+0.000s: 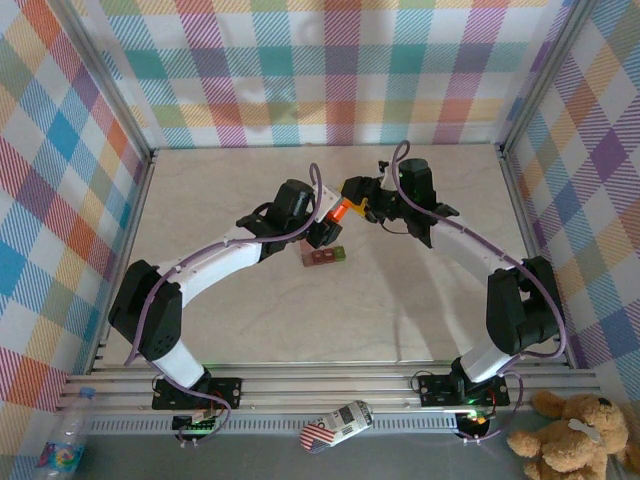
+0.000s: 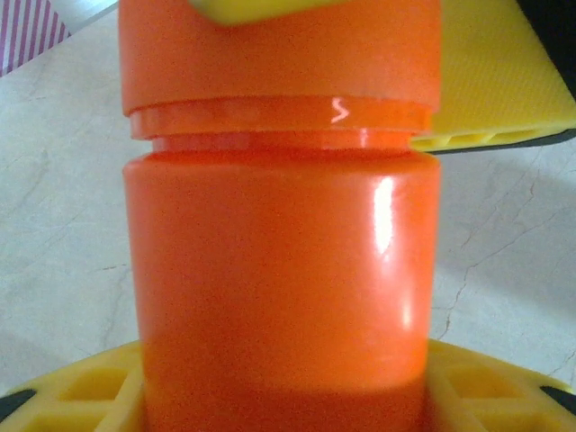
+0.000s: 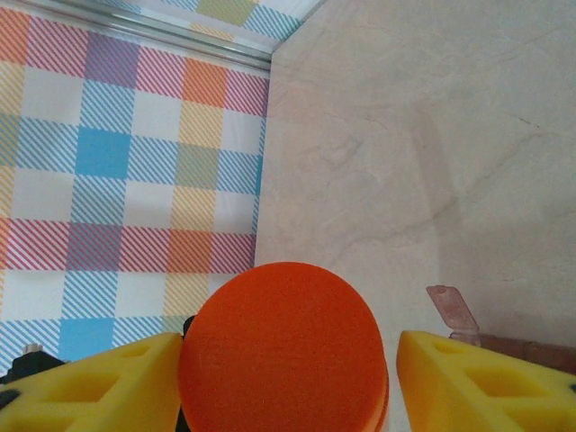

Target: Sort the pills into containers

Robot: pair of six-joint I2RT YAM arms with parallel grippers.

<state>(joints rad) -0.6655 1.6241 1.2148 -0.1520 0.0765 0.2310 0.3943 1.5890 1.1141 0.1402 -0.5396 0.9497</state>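
Note:
An orange cylindrical bottle (image 1: 340, 211) hangs above the table's middle between both arms. My left gripper (image 1: 322, 229) is shut on its body (image 2: 283, 297), with a yellow finger (image 2: 81, 391) at each side. My right gripper (image 1: 360, 205) straddles the bottle's cap (image 3: 283, 351). Its left finger (image 3: 99, 387) touches the cap, while a thin gap shows beside the right finger (image 3: 490, 382). The containers (image 1: 325, 257), a small red-brown strip with a green end, lie on the table just below the bottle. One raised lid flap (image 3: 450, 310) of the strip is in the right wrist view. No pills are visible.
Plaid walls (image 1: 60, 200) and aluminium rails enclose the marble table (image 1: 420, 300). Off the near edge lie a water bottle (image 1: 65, 440), a flag-printed item (image 1: 338, 425) and a teddy bear (image 1: 570, 435). Bare tabletop surrounds the strip.

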